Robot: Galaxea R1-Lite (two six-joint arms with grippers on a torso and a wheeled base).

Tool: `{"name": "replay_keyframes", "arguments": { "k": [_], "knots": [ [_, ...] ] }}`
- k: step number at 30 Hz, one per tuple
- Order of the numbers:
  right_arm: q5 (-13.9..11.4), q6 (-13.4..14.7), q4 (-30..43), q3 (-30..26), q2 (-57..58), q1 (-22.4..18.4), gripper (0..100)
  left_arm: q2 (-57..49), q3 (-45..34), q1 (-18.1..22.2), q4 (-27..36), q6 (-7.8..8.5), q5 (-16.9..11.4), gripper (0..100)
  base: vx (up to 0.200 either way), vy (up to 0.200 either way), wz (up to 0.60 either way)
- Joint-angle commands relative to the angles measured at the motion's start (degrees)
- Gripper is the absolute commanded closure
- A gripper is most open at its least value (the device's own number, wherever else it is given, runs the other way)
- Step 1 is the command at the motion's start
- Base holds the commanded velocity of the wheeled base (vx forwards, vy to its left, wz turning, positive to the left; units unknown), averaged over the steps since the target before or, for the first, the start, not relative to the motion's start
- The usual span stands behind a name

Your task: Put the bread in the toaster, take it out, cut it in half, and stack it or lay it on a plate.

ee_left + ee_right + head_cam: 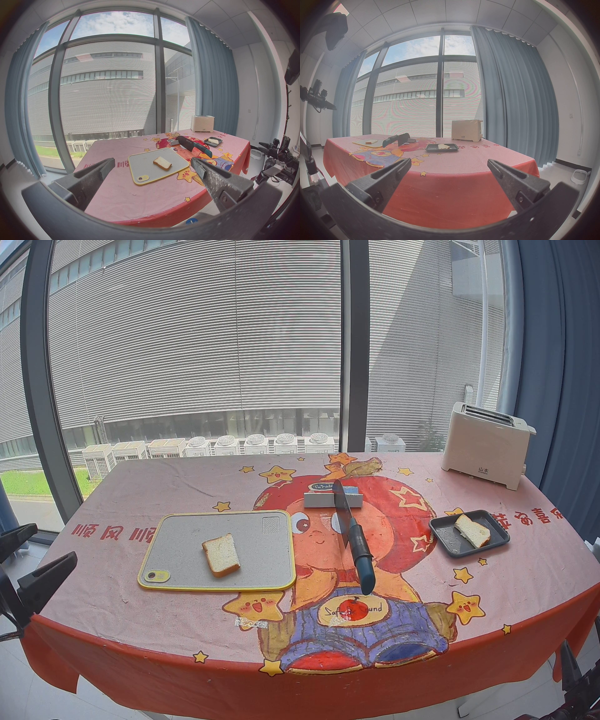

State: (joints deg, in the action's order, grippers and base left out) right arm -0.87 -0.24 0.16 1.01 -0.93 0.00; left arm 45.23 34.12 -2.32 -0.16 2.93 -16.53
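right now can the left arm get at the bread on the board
Probably yes. The left gripper hangs open off the table's left edge, the bread lies bare on the board on that side, and nothing stands between.

Head view: above the table's (pixel 125 490) near edge, looking forward and down, close.
Left wrist view: well back off the near left corner, above table height, facing far-right.
Right wrist view: back off the near right corner, about table height, facing far-left.
Shared: all show the cutting board (pixel 181 546) and toaster (pixel 486 443).
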Motion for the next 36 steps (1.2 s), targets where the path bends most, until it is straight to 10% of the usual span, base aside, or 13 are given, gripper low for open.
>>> {"name": "replay_keyframes", "arguments": {
  "k": [1,28,36],
  "knots": [
    [-0.01,-0.02,0.02,-0.92,0.93,0.00,0,2.67,2.35,-2.69,0.25,0.41,0.09,0,0.000,0.000,0.00],
    [-0.01,-0.02,0.02,-0.92,0.93,0.00,0,13.13,9.47,-5.86,-0.46,-0.90,0.36,0,0.000,0.000,0.00],
    [-0.01,-0.02,0.02,-0.84,0.93,0.00,0,17.00,12.55,-9.11,-0.72,-7.67,0.45,0,0.000,0.000,0.00]
  ]
}}
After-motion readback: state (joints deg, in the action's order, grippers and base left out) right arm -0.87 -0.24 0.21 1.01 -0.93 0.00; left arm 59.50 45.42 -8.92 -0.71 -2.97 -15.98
